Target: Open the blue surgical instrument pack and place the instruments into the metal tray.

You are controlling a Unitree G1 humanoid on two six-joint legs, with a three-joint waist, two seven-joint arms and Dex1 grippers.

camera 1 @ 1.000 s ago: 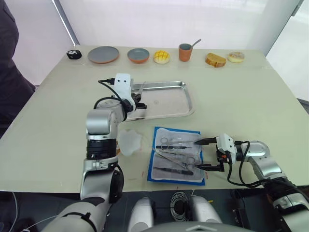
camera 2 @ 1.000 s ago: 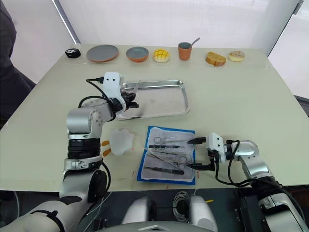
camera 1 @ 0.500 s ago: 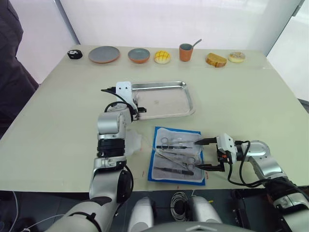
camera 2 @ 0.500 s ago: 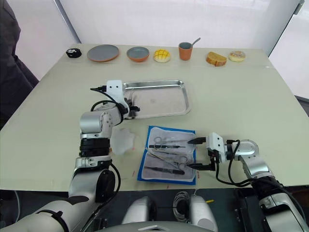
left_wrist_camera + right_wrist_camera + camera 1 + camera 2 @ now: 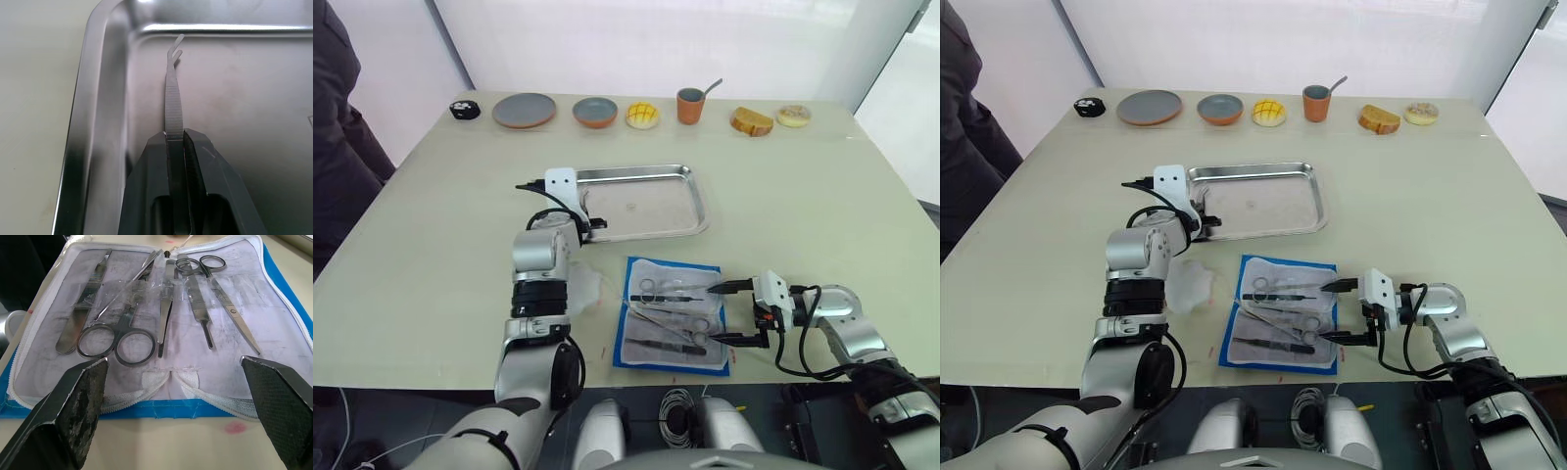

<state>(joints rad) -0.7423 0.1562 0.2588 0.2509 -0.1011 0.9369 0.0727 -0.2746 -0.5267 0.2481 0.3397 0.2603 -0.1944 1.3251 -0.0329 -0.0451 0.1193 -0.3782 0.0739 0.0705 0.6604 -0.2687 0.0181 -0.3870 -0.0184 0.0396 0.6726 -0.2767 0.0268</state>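
The flat blue surgical instrument pack [image 5: 674, 314] lies unzipped on the pale desk [image 5: 822, 206], several slim silver scissors and clamps [image 5: 161, 308] inside it. My left tool [image 5: 177, 142] is clamped on slim silver tweezers [image 5: 172, 93] over the near-left corner of the shiny steel tray [image 5: 690, 186], otherwise bare. My right tool [image 5: 732, 313] waits spread at the pack's edge.
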